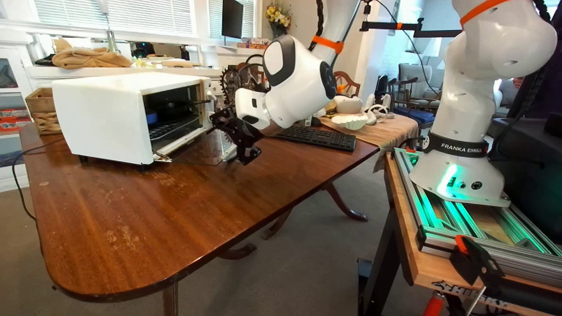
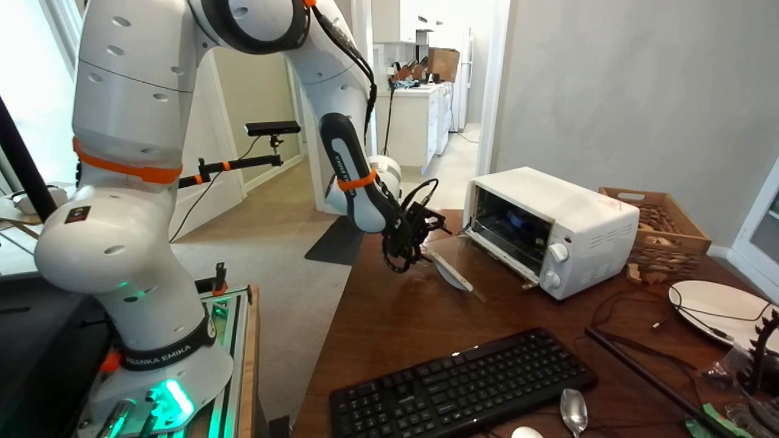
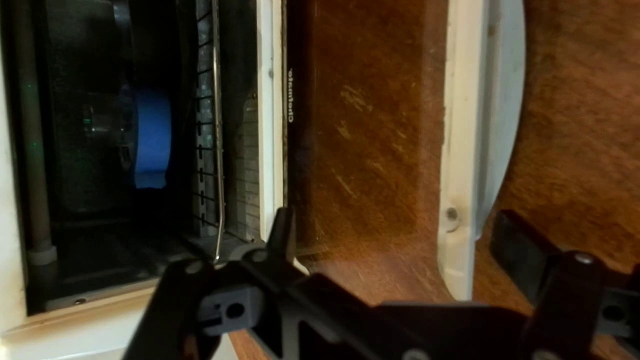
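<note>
1 gripper [image 3: 395,220]; 1 toaster oven [image 1: 103,118]

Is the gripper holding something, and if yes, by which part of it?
Nothing is held: the gripper stands open near the lowered oven door.

We've got a white arm [image 1: 285,98] with rounded shells [image 1: 505,41] and oval recesses [image 2: 115,247] dotted about. Orange straps [image 1: 328,43] circle it; black cables [image 1: 319,19] run along the outside. Black collar [image 1: 459,151] marked FRANKA EMIKA. White base [image 1: 470,169] below that: glowing green strip [image 1: 448,177], round dark socket [image 1: 477,185]. We also see a white panel [image 1: 280,59] framed in dark grey, plus a round black cap [image 1: 328,81]. Our gripper [image 3: 397,225] is black and angular, with grey inserts [image 3: 252,300] and silvery screw heads [image 3: 584,258]. One small dark label [image 2: 78,213] on a shell above the base.
</note>
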Robot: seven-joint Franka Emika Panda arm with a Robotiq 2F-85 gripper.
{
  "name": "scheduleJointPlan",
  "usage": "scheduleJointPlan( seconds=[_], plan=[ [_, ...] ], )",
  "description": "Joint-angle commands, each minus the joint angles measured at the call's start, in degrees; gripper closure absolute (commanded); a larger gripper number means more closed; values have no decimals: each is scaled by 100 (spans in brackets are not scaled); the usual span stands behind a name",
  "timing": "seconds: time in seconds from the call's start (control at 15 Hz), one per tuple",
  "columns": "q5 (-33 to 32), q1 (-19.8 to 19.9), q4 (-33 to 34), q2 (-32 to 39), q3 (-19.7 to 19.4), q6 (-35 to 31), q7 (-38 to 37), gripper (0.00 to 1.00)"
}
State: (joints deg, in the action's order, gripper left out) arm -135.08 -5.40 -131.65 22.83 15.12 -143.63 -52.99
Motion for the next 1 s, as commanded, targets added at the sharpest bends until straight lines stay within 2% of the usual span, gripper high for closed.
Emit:
scheduleJointPlan(
  seconds=[0.0,0.33,0.93],
  plan=[
    [-111,108,623,543,102,-382,233,0],
    [-69,111,948,875,249,-532,443,0],
    [40,-30,667,389,196,90,1347,0]
  ],
)
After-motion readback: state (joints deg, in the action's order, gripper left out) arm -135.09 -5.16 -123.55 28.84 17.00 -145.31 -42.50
